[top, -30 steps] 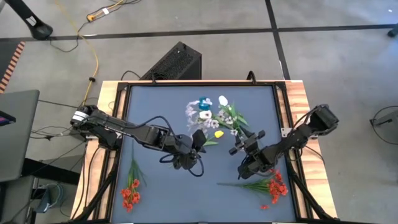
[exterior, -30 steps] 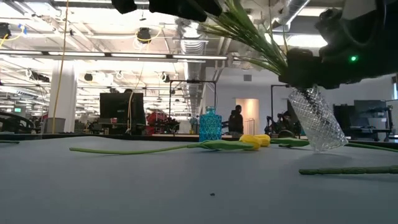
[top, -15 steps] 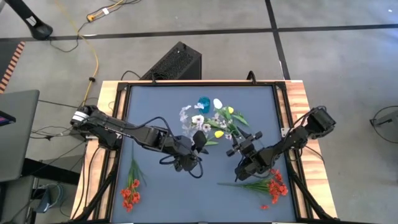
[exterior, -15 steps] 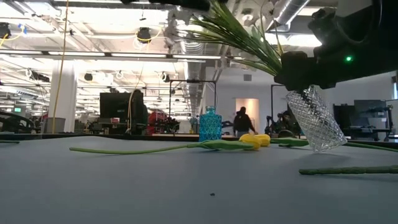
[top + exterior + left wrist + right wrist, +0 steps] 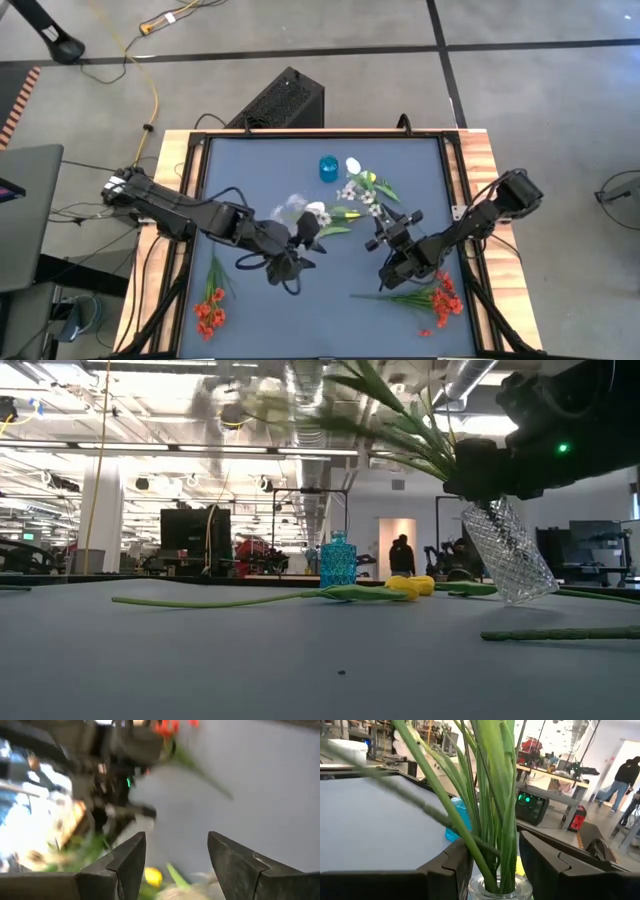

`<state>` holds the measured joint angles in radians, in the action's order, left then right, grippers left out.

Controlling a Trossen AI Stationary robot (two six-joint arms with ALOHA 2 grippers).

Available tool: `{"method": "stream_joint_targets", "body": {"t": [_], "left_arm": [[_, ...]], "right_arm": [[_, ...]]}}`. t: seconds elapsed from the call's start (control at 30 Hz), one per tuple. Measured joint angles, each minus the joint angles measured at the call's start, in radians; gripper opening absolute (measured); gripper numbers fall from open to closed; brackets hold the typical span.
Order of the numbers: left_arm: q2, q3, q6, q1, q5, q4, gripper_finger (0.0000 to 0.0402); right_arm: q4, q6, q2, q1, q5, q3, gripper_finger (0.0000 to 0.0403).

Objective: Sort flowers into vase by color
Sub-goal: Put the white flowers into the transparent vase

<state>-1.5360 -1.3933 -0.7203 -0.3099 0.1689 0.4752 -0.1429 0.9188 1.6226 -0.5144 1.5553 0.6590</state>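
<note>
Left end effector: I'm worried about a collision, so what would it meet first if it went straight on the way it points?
Probably the bunch of flowers leaning from the vase that the right end effector holds. The left end effector points at those blooms, fingers apart; depth is unclear.

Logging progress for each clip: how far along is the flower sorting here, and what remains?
Done: several green stems stand in the clear vase, which the right gripper holds tilted. In hand: the left gripper is beside the blossoms, fingers open and empty. Left: red flowers and more red flowers lie on the table, as does a yellow tulip. The blue vase shows no flowers.
</note>
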Motion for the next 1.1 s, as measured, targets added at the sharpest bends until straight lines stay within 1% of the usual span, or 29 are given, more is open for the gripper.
{"method": "stream_joint_targets", "body": {"t": [0.07,0.17,0.2,0.27,0.33,0.5,0.73,0.83,0.93,1.0,1.1], "left_arm": [[-0.005,0.021,0.011,0.02,-0.01,0.002,0.0204],[-0.023,0.053,-0.002,0.041,-0.042,-0.053,0.0204],[-0.029,0.058,-0.007,0.043,-0.043,-0.042,0.0204],[-0.051,0.056,-0.01,0.054,-0.041,-0.076,0.0204],[-0.055,0.057,-0.02,0.056,-0.033,-0.058,0.0204],[-0.06,0.056,-0.007,0.063,-0.013,-0.076,0.0204],[-0.061,0.056,0.009,0.066,0.0,-0.049,0.0204],[-0.065,0.056,0.035,0.067,-0.029,-0.074,0.0204],[-0.096,0.056,0.05,0.068,-0.04,-0.117,0.0204],[-0.123,0.056,0.032,0.068,-0.023,-0.116,0.0209],[-0.148,0.057,-0.024,0.068,0.051,-0.117,0.0223]], "right_arm": [[-0.005,0.0,-0.013,0.0,0.0,0.0,0.0173],[-0.003,0.0,-0.028,0.0,0.002,0.0,0.0173],[-0.003,0.0,-0.028,0.0,0.003,0.0,0.0173],[-0.004,0.0,-0.027,0.0,0.003,0.0,0.0173],[-0.005,0.0,-0.027,0.0,0.008,0.0,0.0172],[-0.026,0.0,-0.027,-0.001,0.014,-0.001,0.0173],[-0.073,0.108,-0.027,0.019,0.014,-0.001,0.0173],[-0.06,0.071,-0.027,0.02,0.014,-0.001,0.0173],[-0.035,0.024,-0.027,0.018,0.015,-0.001,0.0173],[-0.032,0.019,-0.027,0.018,0.014,-0.001,0.0173],[-0.032,0.018,-0.027,0.019,0.014,-0.001,0.0173]]}}
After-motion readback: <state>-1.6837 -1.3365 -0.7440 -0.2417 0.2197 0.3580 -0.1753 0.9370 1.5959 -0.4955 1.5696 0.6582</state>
